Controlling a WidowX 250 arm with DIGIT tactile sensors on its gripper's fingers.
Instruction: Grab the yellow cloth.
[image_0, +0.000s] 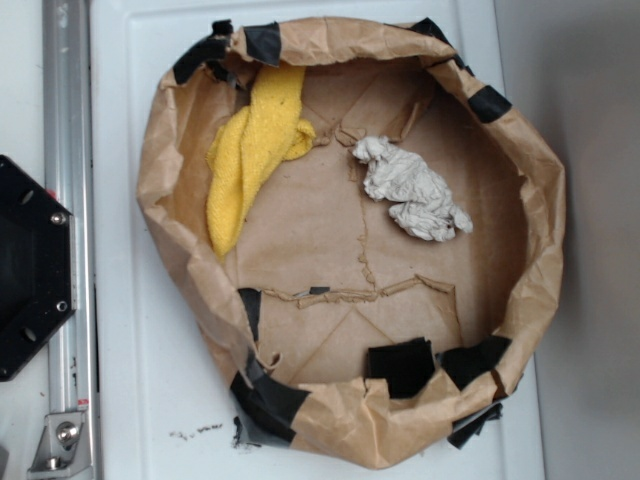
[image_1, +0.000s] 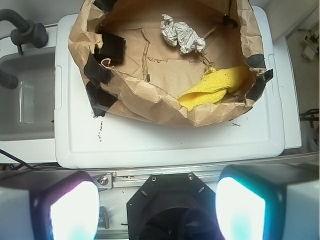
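Ahead of our gripper (image_1: 157, 210), whose fingers (image_1: 75, 210) stand spread wide and empty at the bottom of the wrist view, sits the brown paper basin (image_1: 145, 97) on the white lid (image_1: 165, 140). Inside it, ahead and to the right by the near wall, lies the yellow cloth (image_1: 215, 87); the whitish paper wad (image_1: 181, 35) rests farther off, well apart. We judge the reach not yet begun. We should clear the crumpled rim, descend over the cloth's thick middle, and close on its bunched folds.
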